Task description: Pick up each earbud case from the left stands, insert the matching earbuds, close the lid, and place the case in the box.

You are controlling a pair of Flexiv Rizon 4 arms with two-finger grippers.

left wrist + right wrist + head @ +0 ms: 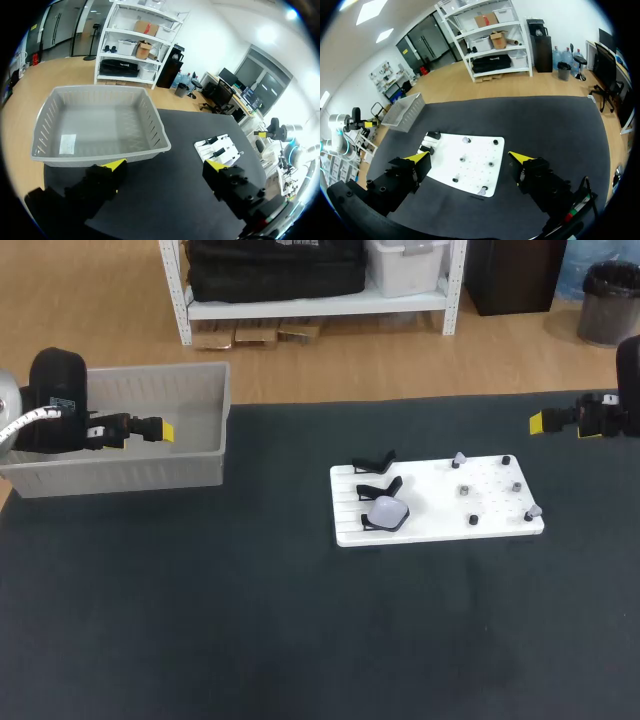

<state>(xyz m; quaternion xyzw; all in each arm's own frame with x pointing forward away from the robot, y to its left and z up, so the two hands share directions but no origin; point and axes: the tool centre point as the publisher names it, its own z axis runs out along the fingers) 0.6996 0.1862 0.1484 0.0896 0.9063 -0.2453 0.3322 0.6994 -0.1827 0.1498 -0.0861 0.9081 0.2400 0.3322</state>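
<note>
Left gripper (160, 430) over the grey plastic box (130, 475), right gripper (540, 422) beyond the white pegboard (437, 523), fingers wide and empty on both, while the pale, glossy, pebble-shaped earbud case (388, 510) sits on its black stand (368, 525) at the board's left, likely light, hard and slippery, best pinched across its broad sides.

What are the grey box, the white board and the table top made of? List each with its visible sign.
Grey box: looks like moulded plastic with a matt finish; its walls are thin, with rows of slots.
White board: probably plastic or painted sheet, with a smooth, even white surface; I cannot tell which.
Table top: seemingly a dark mat or cloth cover; it is matt, with no shine.
</note>
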